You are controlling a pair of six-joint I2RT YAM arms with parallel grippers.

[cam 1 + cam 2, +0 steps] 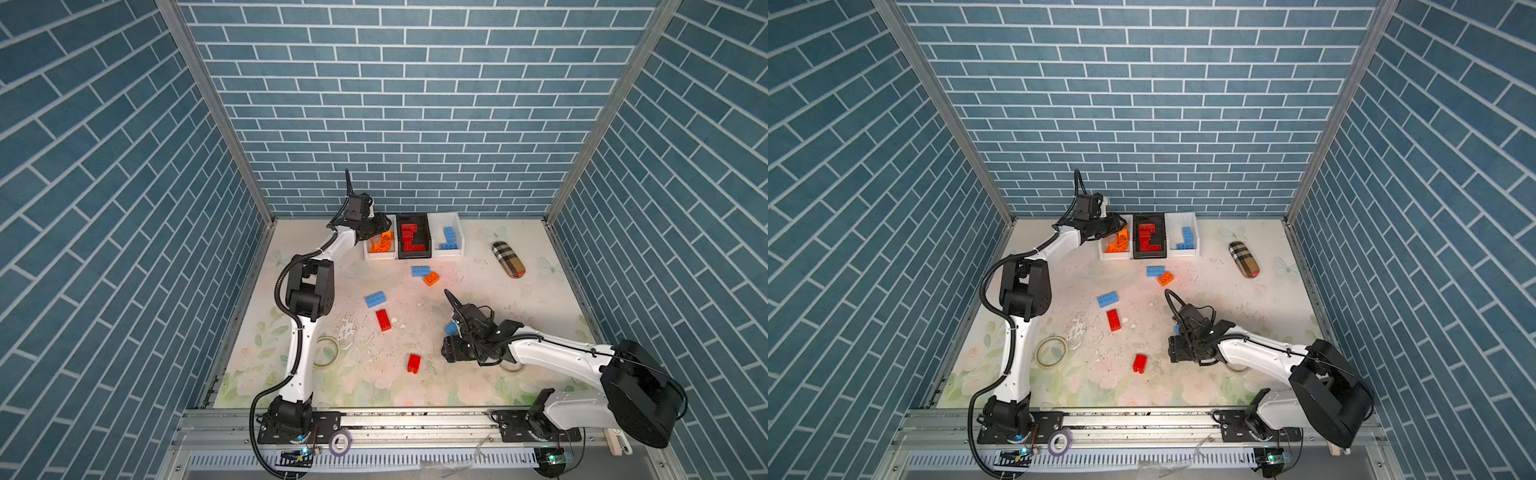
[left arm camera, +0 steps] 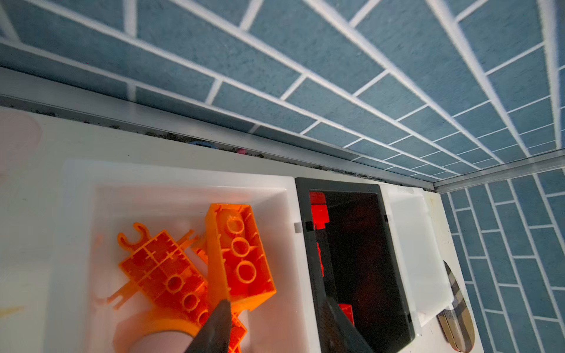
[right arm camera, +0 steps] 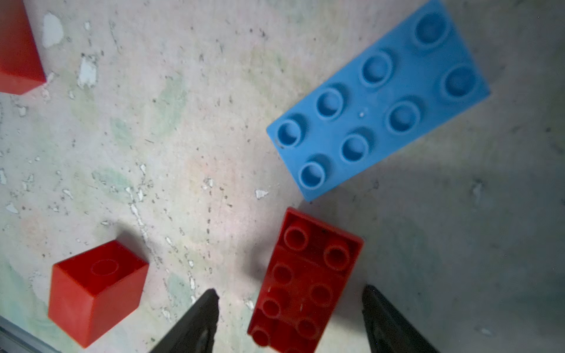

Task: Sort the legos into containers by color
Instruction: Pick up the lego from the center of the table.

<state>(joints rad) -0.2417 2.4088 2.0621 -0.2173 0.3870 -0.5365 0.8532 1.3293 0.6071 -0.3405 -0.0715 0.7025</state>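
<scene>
A worn floral bench (image 1: 519, 303) is enclosed by blue brick-patterned walls. Nearest, a lone red lego (image 1: 413, 363) is seen. At near right, the right gripper (image 3: 290, 292) is spread wide on either side of a red brick (image 3: 305, 275) that is not gripped, with a blue brick (image 3: 379, 101) just beside it. At the far edge three containers are lined up. The left white bin (image 1: 379, 255) is filled with orange legos (image 2: 238, 253), the black bin (image 1: 412, 254) with red and the right white bin (image 1: 449, 251) with blue. Over the orange pile the left gripper (image 2: 273, 302) is parted, and nothing is clasped.
</scene>
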